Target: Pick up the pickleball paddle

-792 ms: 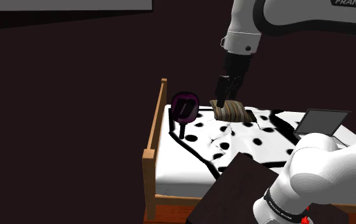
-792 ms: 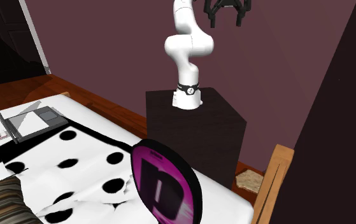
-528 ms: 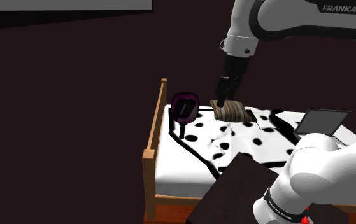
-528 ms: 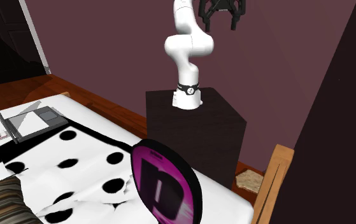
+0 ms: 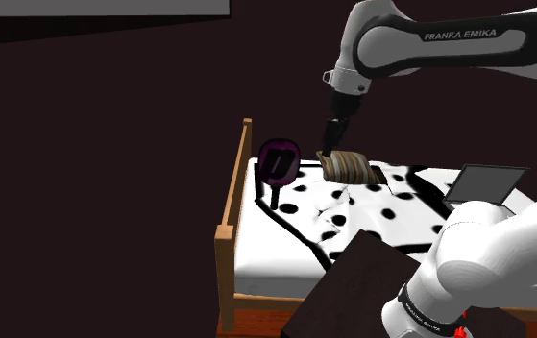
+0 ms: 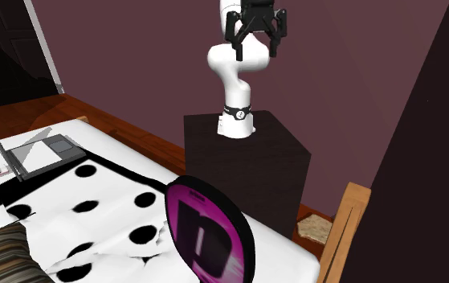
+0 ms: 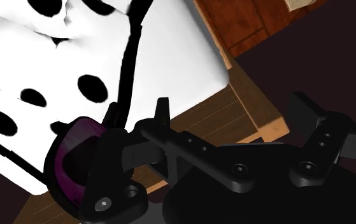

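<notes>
The pickleball paddle [image 5: 278, 160] is a round magenta face with a black letter. It stands on edge at the bed's corner by the wooden post and looms close in the second exterior view [image 6: 207, 234]. My black gripper [image 5: 330, 144] hangs a little to the shoulder view's right of the paddle, above a striped pillow [image 5: 353, 168]. In the second exterior view the gripper [image 6: 255, 47] is open, high above the stand, holding nothing. In the wrist view the paddle [image 7: 73, 159] shows partly behind one of the fingers [image 7: 116, 184].
The bed [image 5: 285, 240] has a white cover with black dots and a wooden frame [image 5: 226, 240]. An open laptop [image 6: 31, 149] lies on it at the far side. The dark box stand [image 6: 251, 157] stands beside the bed. Wooden floor [image 6: 142, 141] runs around it.
The arm has stretched farther out over the bed. In the second exterior view the gripper has dropped from the top edge and shifted left. The paddle has not moved.
</notes>
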Controlling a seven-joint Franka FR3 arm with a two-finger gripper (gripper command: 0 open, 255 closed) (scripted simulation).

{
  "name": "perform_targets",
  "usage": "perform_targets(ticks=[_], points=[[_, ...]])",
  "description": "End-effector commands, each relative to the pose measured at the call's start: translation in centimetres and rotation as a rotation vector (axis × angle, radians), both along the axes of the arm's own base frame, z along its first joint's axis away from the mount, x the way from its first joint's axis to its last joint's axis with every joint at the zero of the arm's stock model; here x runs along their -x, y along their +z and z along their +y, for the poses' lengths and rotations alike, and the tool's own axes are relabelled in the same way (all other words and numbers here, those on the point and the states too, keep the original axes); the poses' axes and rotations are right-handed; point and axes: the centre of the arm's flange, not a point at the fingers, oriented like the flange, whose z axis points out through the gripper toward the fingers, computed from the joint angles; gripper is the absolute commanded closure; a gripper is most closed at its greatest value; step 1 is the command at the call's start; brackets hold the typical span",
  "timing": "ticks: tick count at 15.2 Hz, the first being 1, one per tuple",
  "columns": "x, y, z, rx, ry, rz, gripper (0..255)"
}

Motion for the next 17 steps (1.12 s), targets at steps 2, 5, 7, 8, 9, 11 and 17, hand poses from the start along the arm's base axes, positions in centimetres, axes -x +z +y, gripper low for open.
perform_targets(ticks=[2, 5, 7, 8, 9, 11, 17], points=[[-2.0, -1.7, -3.1, -0.002, 0.060, -0.020, 0], [-4.4, -3.2, -5.8, -0.005, 0.116, -0.038, 0], [-6.0, -4.2, -7.5, -0.007, 0.154, -0.050, 0], [-6.9, -4.7, -8.3, -0.008, 0.173, -0.057, 0], [-7.8, -5.1, -9.2, -0.009, 0.192, -0.063, 0], [-9.6, -6.1, -10.7, -0.011, 0.230, -0.075, 0], [-15.5, -8.8, -15.0, -0.017, 0.344, -0.112, 0]])
